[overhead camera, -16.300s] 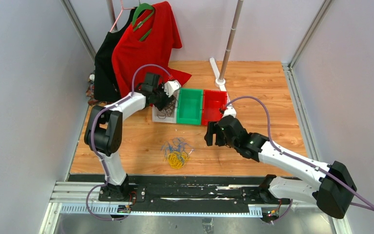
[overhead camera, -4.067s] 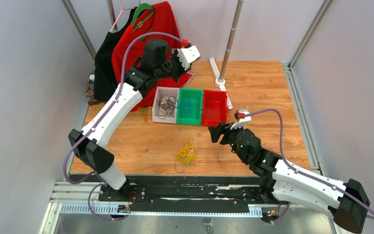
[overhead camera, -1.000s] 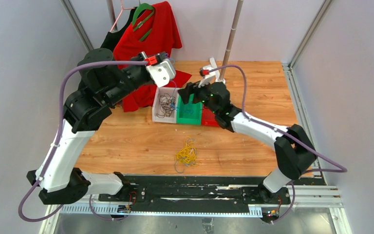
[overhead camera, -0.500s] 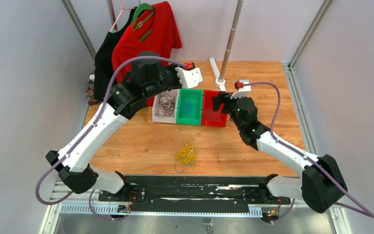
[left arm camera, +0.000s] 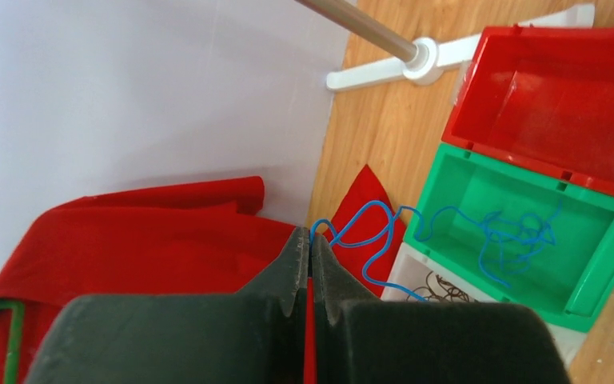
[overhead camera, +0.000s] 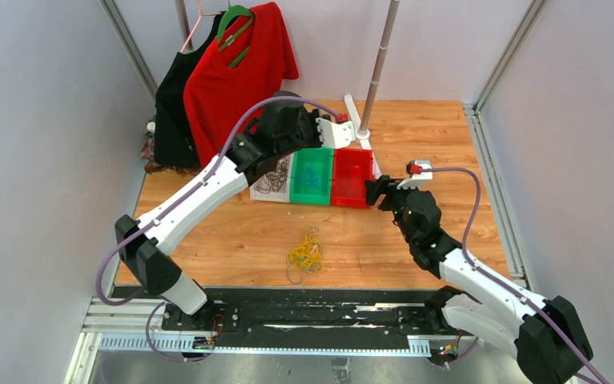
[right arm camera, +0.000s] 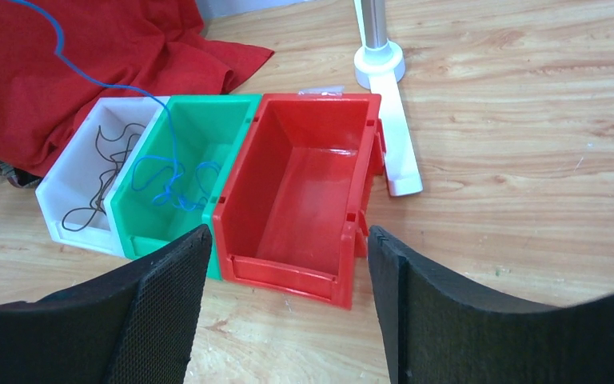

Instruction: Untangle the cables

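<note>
Comparing with half a second back, I see my left gripper (left arm camera: 310, 244) has slid to the right along the far side of the bins. My right gripper (right arm camera: 288, 234) has backed away from above the red bin (right arm camera: 320, 100) and now sits just off its near right corner. A second back, that right gripper hung over the green bin (right arm camera: 216, 132). The yellow cable (overhead camera: 305, 254) has not shifted. It lies in a loose bundle on the table (overhead camera: 424, 144) near the front edge, well apart from both grippers.

My left jaws are pressed together, pinching the blue cable (left arm camera: 516, 232) right at their tips. From there the strand loops over a corner of the red shirt (left arm camera: 128, 232), crosses the green bin's rim and ends in a tangle on that bin's floor. In the right wrist view the same strand climbs out of the green bin and runs up and left across the shirt. My right jaws are spread wide, apart from every cable, with the red bin's near end showing in the gap.

The three bins stand touching in a row: white bin (right arm camera: 72, 220), green bin, red bin. The white one holds the dark cable (overhead camera: 270, 178) in loose loops, and the green one holds the blue tangle.
</note>
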Controlling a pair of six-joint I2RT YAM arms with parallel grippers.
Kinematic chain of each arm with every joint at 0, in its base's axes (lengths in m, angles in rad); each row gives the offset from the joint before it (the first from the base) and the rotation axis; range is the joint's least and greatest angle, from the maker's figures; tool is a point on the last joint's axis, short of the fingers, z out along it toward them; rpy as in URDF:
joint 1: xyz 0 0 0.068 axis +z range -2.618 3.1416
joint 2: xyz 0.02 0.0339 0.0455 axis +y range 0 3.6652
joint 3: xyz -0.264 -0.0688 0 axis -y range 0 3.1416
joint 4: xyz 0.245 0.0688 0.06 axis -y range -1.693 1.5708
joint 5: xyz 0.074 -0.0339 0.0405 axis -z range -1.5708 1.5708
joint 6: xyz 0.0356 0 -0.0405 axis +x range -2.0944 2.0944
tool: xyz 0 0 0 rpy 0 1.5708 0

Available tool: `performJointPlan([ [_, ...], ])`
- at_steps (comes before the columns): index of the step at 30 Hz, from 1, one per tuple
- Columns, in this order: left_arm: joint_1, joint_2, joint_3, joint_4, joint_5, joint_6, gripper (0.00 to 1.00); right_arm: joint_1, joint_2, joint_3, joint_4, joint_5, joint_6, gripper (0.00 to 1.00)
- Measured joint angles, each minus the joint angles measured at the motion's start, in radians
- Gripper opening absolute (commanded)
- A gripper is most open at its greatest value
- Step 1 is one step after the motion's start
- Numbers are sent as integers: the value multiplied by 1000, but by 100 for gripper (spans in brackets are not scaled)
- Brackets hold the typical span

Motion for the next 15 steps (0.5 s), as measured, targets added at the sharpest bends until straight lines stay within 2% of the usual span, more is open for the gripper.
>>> performJointPlan([
  [8, 0, 106, -14, 0, -40, -10, 0, 0, -79, -84, -28, 0, 40, 70],
  [15, 0, 186, -13, -96, -24, -123, 0, 0, -152, -91, -63, 0, 48, 69],
])
